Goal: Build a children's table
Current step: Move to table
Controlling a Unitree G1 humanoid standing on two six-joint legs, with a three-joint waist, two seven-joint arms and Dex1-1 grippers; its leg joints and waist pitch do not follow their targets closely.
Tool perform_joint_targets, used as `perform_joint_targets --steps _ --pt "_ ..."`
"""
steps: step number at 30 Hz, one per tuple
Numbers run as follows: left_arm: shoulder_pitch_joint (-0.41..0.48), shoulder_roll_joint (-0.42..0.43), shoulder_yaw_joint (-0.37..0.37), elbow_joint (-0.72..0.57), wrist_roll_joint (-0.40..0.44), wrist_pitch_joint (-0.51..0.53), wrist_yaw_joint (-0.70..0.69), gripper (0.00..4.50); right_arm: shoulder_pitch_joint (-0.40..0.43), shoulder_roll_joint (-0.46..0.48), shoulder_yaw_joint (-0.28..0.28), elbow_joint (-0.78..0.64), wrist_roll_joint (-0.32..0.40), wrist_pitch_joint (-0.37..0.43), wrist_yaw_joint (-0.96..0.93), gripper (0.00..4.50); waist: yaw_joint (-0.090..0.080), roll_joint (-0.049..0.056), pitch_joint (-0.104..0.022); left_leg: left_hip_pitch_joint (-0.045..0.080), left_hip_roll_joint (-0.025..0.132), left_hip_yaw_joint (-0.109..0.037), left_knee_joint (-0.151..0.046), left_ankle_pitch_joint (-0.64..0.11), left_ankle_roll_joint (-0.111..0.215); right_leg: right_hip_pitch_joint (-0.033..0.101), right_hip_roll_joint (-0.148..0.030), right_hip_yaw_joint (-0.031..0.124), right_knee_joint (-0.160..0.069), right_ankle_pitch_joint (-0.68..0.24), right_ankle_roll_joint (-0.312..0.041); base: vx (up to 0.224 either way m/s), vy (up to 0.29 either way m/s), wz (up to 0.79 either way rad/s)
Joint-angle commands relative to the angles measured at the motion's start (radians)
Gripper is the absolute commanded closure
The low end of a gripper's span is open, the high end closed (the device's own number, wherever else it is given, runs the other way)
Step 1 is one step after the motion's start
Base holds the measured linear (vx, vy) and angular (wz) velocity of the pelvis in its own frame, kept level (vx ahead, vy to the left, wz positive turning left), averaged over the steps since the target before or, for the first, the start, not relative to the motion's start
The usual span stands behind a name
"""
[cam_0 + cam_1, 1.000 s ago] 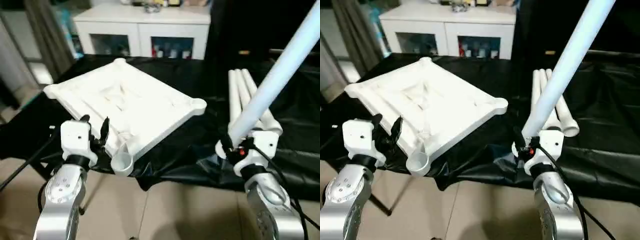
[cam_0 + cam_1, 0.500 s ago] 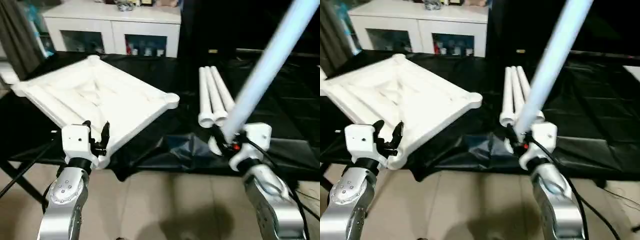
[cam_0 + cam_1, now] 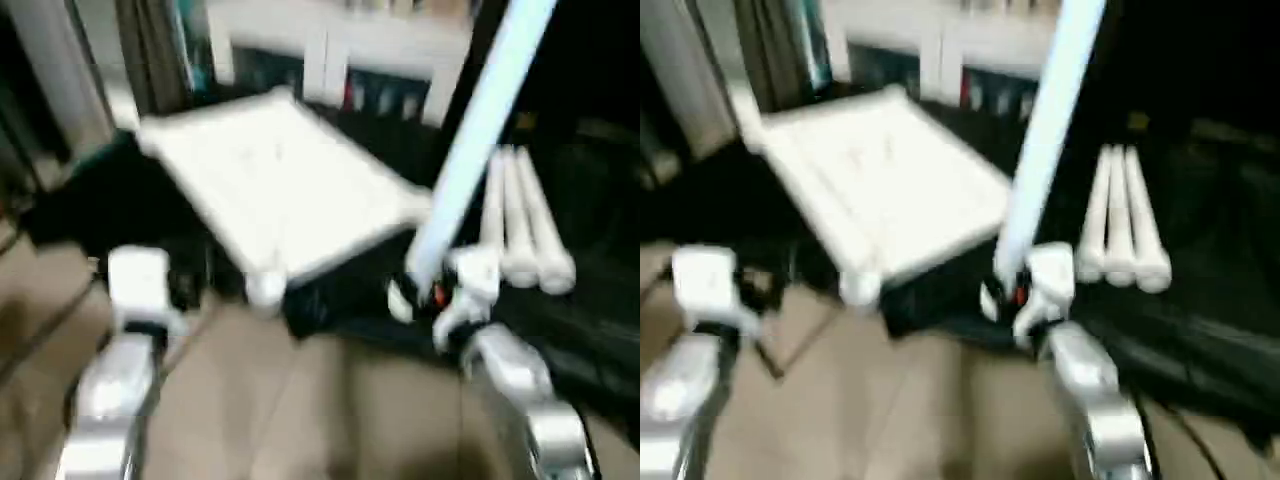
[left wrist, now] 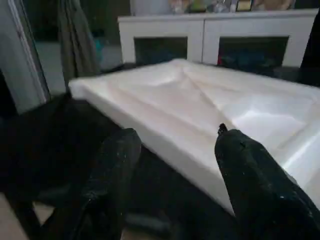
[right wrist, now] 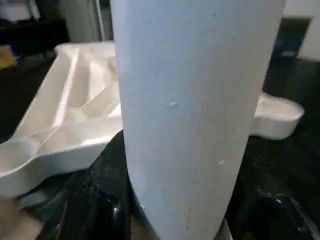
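Held one white table leg [image 3: 478, 130] in the right gripper [image 3: 432, 290], clenched round its lower end. Stood steeply, that leg, long axis running up from the gripper and leaning a little to the right, top end out of frame. Nothing seated in any socket yet, by the look of it.

Lay upside down on the black-covered bench [image 3: 90, 200], the tabletop [image 3: 275, 190], ribbed underside up, turned diamond-wise so that one corner socket [image 3: 265, 288] pointed toward the robot at the near edge and another corner pointed away toward the white cabinet [image 4: 210, 35]. Seemed to jut slightly past the bench edge, that near socket.

Rested three more legs [image 3: 520, 225] side by side to the right, long axes running near to far, well apart from the tabletop.

Hovered just left of the near socket, the left gripper [image 4: 175, 165], fingers spread, released, grasping nothing; tabletop rim close beyond them in the wrist view.

Plenty to go wrong from here. Gripped only at one end, so a long lever: could swing or slip in the grip on any quick turn. Brought in at a slant, could jam on the socket rim instead of dropping in. Pressed on an overhanging corner with the top unsteadied, could tip or skid the whole tabletop off the bench.
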Motion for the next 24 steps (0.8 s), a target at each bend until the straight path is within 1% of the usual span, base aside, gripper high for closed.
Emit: perform_joint_targets --steps 1,2,3,4,5,6,7,8,9,10,11,12,13,14,15,16,17,18,19,20,21,22,23,24 --pt "-0.012 -0.013 -0.029 -0.006 -0.009 0.019 -0.018 1.64 0.010 -0.014 -0.037 -0.011 0.000 0.001 -0.017 2.58 -0.014 -0.006 -0.029 0.014 0.073 -0.019 -0.152 -0.332 0.150 0.019 -0.074 0.067 -0.119 0.042 -0.035 0.091 -0.047 0.05" --pt "-0.012 -0.012 -0.030 -0.006 -0.009 0.021 -0.019 1.64 0.011 -0.013 -0.040 -0.011 0.000 0.001 -0.019 2.58 0.000 -0.025 -0.035 0.003 0.043 0.000 -0.117 -0.325 0.141 0.044 -0.097 0.105 -0.160 -0.147 -0.062 0.114 -0.056 0.09" --pt "-0.014 -0.012 -0.034 -0.004 -0.009 0.022 -0.022 1.64 0.011 -0.009 -0.049 -0.014 -0.004 -0.002 -0.030 2.58 0.025 -0.031 -0.042 -0.025 0.006 -0.002 -0.009 -0.179 0.121 0.103 -0.173 0.195 -0.230 -0.508 -0.155 0.114 -0.056 0.09" --pt "-0.015 -0.012 -0.036 -0.002 -0.011 0.022 -0.024 1.64 0.011 -0.008 -0.053 -0.015 -0.006 -0.005 -0.033 2.58 0.038 -0.029 -0.045 -0.055 0.023 -0.021 0.021 -0.096 0.119 0.136 -0.212 0.215 -0.242 -0.571 -0.201 0.144 -0.033 0.04" --pt "-0.017 -0.012 -0.041 0.001 -0.014 0.022 -0.030 1.64 0.010 -0.005 -0.063 -0.021 -0.004 -0.009 -0.040 2.58 0.052 -0.022 -0.060 -0.110 0.024 -0.045 0.039 0.043 0.080 0.168 -0.176 0.209 -0.212 -0.346 -0.300 0.136 -0.004 0.09" --pt "-0.019 -0.011 -0.049 0.003 -0.015 0.023 -0.037 1.64 0.009 -0.001 -0.077 -0.027 0.002 -0.008 -0.051 2.58 0.049 -0.020 -0.054 -0.117 0.028 -0.047 0.029 0.070 0.075 0.162 -0.154 0.193 -0.207 -0.256 -0.330 0.136 -0.004 0.09" --pt "-0.020 -0.010 -0.052 0.004 -0.014 0.024 -0.040 1.64 0.008 0.001 -0.084 -0.030 0.006 -0.004 -0.056 2.58 0.046 0.012 -0.055 -0.112 0.041 -0.042 -0.037 0.167 0.073 0.142 -0.085 0.132 -0.184 -0.116 -0.337 0.123 0.029 0.16" --pt "-0.025 -0.009 -0.058 0.009 -0.015 0.021 -0.045 1.64 0.005 0.002 -0.094 -0.033 0.013 -0.004 -0.064 2.58 0.020 0.044 -0.053 -0.066 0.067 -0.043 -0.117 0.171 0.107 0.093 0.001 0.056 -0.152 -0.094 -0.243 0.149 0.058 0.04" --pt "-0.026 -0.009 -0.059 0.010 -0.015 0.021 -0.046 1.64 0.004 0.002 -0.097 -0.033 0.014 -0.004 -0.065 2.58 -0.005 0.052 -0.058 -0.036 0.098 -0.077 -0.132 0.162 0.162 0.069 0.030 0.033 -0.112 -0.077 -0.191 0.149 0.058 0.04" --pt "-0.034 -0.011 -0.063 0.017 -0.014 0.019 -0.052 1.64 0.000 -0.001 -0.104 -0.034 0.020 0.000 -0.069 2.58 -0.018 0.083 -0.059 0.093 0.199 -0.081 -0.139 -0.042 0.124 -0.046 0.006 0.048 -0.049 -0.139 -0.130 0.215 0.051 -0.08" --pt "-0.038 -0.012 -0.063 0.020 -0.014 0.017 -0.055 1.64 -0.001 -0.003 -0.104 -0.034 0.020 0.001 -0.069 2.58 -0.010 0.058 -0.059 0.100 0.243 -0.085 -0.165 -0.063 0.047 -0.057 -0.015 0.038 0.002 -0.045 -0.035 0.183 0.027 -0.28" --pt "-0.041 -0.013 -0.064 0.022 -0.014 0.016 -0.057 1.64 -0.002 -0.003 -0.105 -0.034 0.020 0.002 -0.068 2.58 -0.006 0.057 -0.059 0.103 0.239 -0.053 -0.174 -0.053 0.027 -0.072 -0.021 0.027 0.006 0.008 -0.003 0.183 0.027 -0.28" --pt "-0.041 -0.013 -0.064 0.022 -0.014 0.016 -0.057 1.64 -0.002 -0.003 -0.105 -0.034 0.020 0.002 -0.068 2.58 -0.014 0.027 -0.051 0.094 0.241 -0.034 -0.185 -0.058 0.033 -0.072 -0.033 0.028 0.005 0.050 0.001 0.130 -0.003 -0.53" --pt "-0.046 -0.012 -0.067 0.026 -0.012 0.016 -0.059 1.64 -0.005 -0.005 -0.105 -0.033 0.018 0.001 -0.066 2.58 -0.010 -0.009 -0.046 0.096 0.154 0.068 -0.161 -0.173 -0.002 -0.055 -0.048 0.049 -0.068 0.090 -0.092 0.143 -0.069 -0.50" --pt "-0.050 -0.010 -0.070 0.029 -0.012 0.017 -0.059 1.64 -0.007 -0.005 -0.107 -0.033 0.016 0.000 -0.064 2.58 0.008 -0.027 -0.045 0.048 0.065 0.098 -0.110 -0.227 -0.011 0.000 -0.048 0.103 -0.123 0.026 -0.164 0.143 -0.069 -0.50" --pt "-0.056 -0.011 -0.072 0.031 -0.013 0.018 -0.059 1.64 -0.012 -0.005 -0.108 -0.033 0.013 -0.002 -0.064 2.58 0.052 -0.061 -0.077 -0.093 -0.004 0.036 0.042 -0.152 0.069 0.177 -0.169 0.230 -0.169 0.016 -0.282 0.175 -0.067 -0.31" --pt "-0.060 -0.013 -0.073 0.034 -0.015 0.018 -0.061 1.64 -0.016 -0.004 -0.109 -0.033 0.012 -0.001 -0.065 2.58 0.062 -0.042 -0.089 -0.121 0.019 0.003 0.071 -0.051 0.077 0.196 -0.213 0.244 -0.169 0.083 -0.313 0.105 -0.013 -0.10" --pt "-0.065 -0.014 -0.074 0.037 -0.017 0.017 -0.062 1.64 -0.021 -0.003 -0.110 -0.034 0.010 0.001 -0.067 2.58 0.042 -0.048 -0.092 -0.174 0.006 -0.022 0.093 0.065 0.057 0.195 -0.158 0.201 -0.133 0.304 -0.304 0.184 -0.032 -0.17" --pt "-0.066 -0.015 -0.075 0.038 -0.016 0.017 -0.063 1.64 -0.022 -0.003 -0.109 -0.034 0.010 0.001 -0.069 2.58 0.037 -0.038 -0.079 -0.171 0.004 -0.030 0.063 0.152 0.030 0.162 -0.129 0.149 -0.136 0.450 -0.298 0.145 -0.036 -0.10" --pt "-0.065 -0.015 -0.078 0.039 -0.013 0.016 -0.063 1.64 -0.022 -0.003 -0.108 -0.034 0.010 0.001 -0.070 2.58 0.034 -0.009 -0.065 -0.141 0.019 -0.031 -0.005 0.236 0.046 0.119 -0.097 0.082 -0.167 0.307 -0.283 0.210 -0.027 -0.09" --pt "-0.064 -0.016 -0.081 0.040 -0.011 0.015 -0.063 1.64 -0.023 -0.004 -0.107 -0.032 0.011 0.000 -0.071 2.58 0.031 0.007 -0.061 -0.137 0.029 -0.027 -0.044 0.261 0.075 0.119 -0.074 0.062 -0.180 0.175 -0.260 0.132 -0.008 -0.01" --pt "-0.064 -0.017 -0.082 0.041 -0.011 0.014 -0.063 1.64 -0.023 -0.004 -0.106 -0.032 0.011 -0.001 -0.071 2.58 0.014 0.046 -0.043 -0.119 0.073 -0.042 -0.123 0.157 0.120 0.113 -0.015 0.018 -0.186 -0.070 -0.159 0.179 0.061 -0.11" --pt "-0.063 -0.018 -0.086 0.042 -0.009 0.013 -0.064 1.64 -0.024 -0.005 -0.105 -0.031 0.012 -0.002 -0.071 2.58 -0.019 0.080 -0.051 -0.049 0.151 -0.129 -0.158 -0.063 0.186 0.075 0.032 -0.006 -0.077 -0.149 -0.074 0.211 0.072 -0.10" --pt "-0.063 -0.019 -0.087 0.043 -0.008 0.012 -0.065 1.64 -0.025 -0.006 -0.105 -0.031 0.013 -0.002 -0.071 2.58 -0.030 0.074 -0.062 0.003 0.181 -0.153 -0.162 -0.178 0.213 0.040 0.020 0.009 -0.039 -0.151 -0.063 0.211 0.072 -0.10"
